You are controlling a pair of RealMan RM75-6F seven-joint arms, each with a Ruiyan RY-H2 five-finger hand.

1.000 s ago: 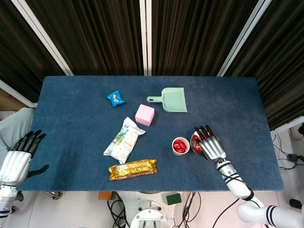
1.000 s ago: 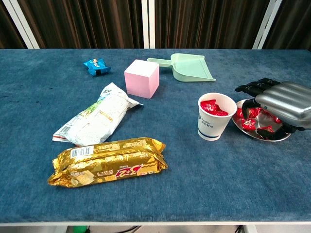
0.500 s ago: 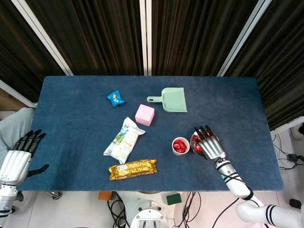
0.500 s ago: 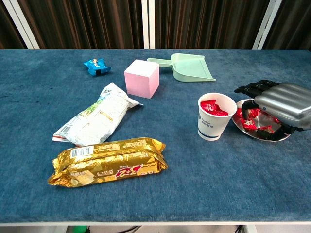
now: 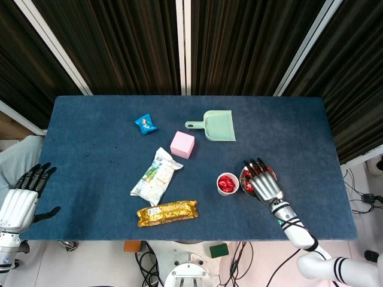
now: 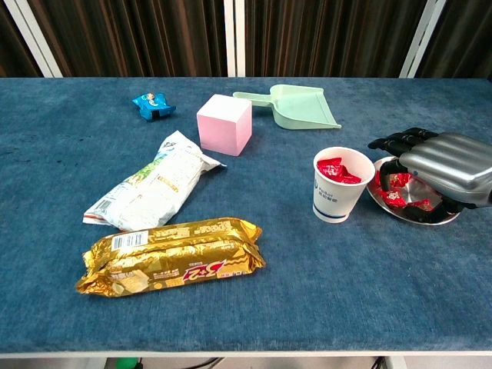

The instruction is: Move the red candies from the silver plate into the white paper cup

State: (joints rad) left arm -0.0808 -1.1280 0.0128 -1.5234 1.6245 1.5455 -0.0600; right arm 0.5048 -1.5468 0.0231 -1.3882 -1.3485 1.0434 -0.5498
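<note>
My right hand over the plate
It hides most candies; its grip I cannot tell; cup print unreadable.

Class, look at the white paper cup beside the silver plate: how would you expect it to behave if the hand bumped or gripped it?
The white paper cup is probably light: thin-walled, holding only a few red candies, so a bump may slide it. It stands upright, taller than its narrow base, so a sideways knock from the right hand could tip it. A firm grip would likely dent it.
</note>
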